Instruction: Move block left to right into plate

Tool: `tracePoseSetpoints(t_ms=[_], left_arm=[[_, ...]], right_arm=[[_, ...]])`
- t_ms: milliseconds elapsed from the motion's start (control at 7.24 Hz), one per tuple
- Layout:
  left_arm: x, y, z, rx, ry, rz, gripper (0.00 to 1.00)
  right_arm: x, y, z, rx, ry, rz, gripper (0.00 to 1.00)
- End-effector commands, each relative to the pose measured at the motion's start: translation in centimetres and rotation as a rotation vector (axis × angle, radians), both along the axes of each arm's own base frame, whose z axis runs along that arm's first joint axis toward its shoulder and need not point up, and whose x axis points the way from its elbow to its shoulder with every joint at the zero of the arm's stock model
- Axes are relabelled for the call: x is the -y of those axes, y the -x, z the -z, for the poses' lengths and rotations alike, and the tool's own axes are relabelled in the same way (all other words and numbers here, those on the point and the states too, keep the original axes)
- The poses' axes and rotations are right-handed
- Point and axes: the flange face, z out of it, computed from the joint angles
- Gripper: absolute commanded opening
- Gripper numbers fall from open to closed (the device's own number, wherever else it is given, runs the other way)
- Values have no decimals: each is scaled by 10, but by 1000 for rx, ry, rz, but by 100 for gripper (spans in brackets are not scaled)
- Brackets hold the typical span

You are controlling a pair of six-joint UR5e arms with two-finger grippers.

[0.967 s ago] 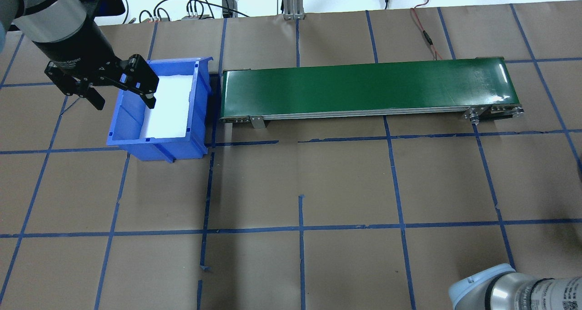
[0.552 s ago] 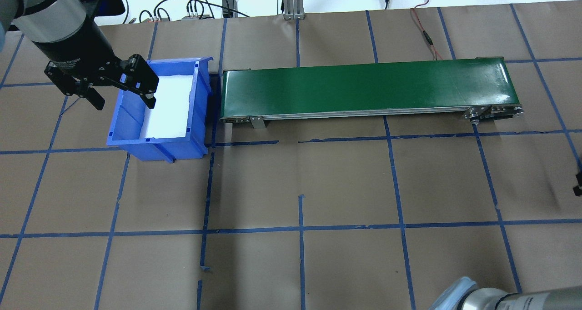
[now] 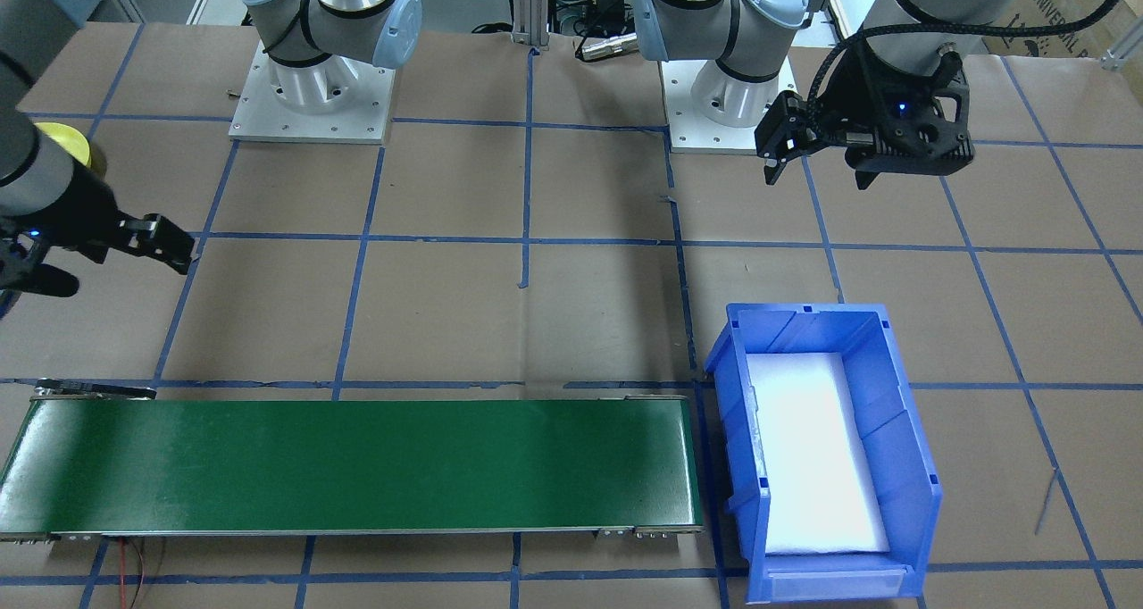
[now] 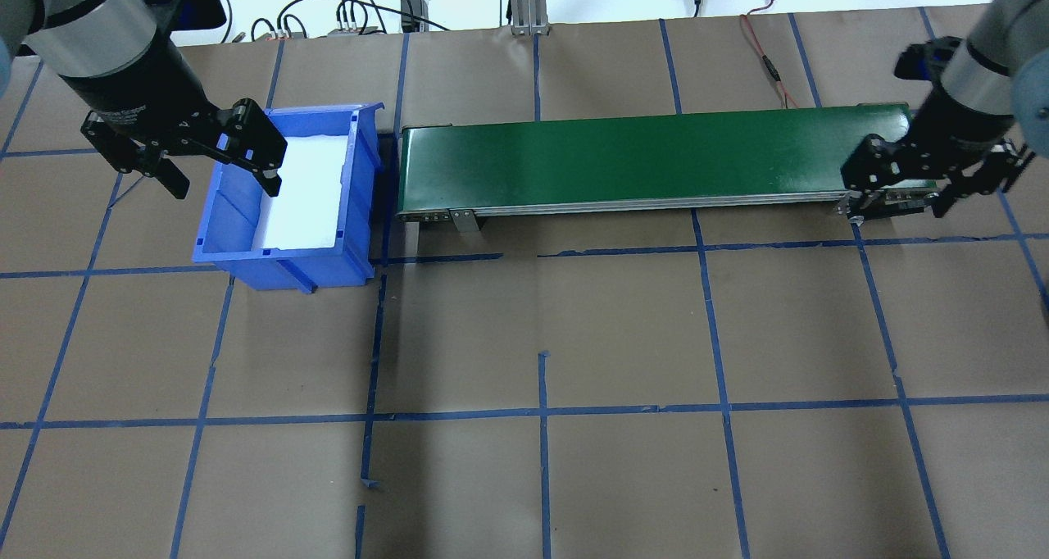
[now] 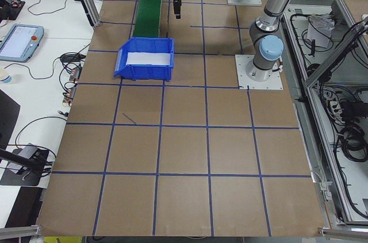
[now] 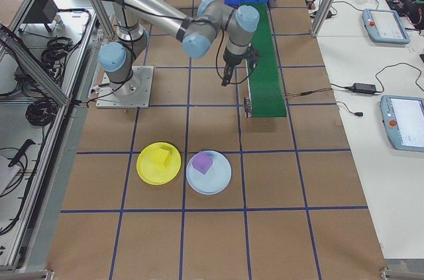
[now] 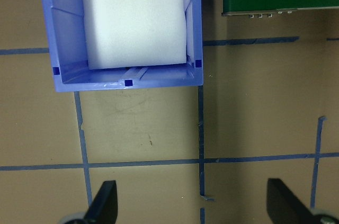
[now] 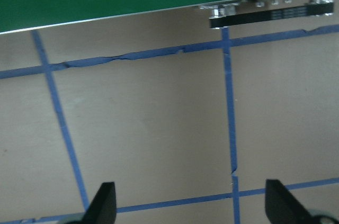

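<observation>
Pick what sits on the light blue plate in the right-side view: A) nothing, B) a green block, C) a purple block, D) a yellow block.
C: the purple block rests on the light blue plate, beside the yellow plate.

You are looking at two blocks, seen only in the right-side view: a yellow block is sitting on a yellow plate, and a purple block is resting on a light blue plate. The plates are lying just beside each other.
</observation>
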Motion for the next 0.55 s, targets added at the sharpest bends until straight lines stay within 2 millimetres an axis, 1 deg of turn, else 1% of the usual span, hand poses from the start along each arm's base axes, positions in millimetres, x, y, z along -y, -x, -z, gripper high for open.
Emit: tracePoseSetpoints(t_ms=[0,138,276,414], left_arm=[[0,0,0,-1,-1,-1,100],[0,0,0,0,-1,0,100],[0,0,0,0,-1,0,100],[0,0,0,0,-1,1,100]], right_arm=[[-39,-131,-50,16,91,-133,100],[-51,-179,-60,79,115,-164,100],[-36,-180,-84,69,160,-143,100],[-29,-180,-99,68,137,-141,100]])
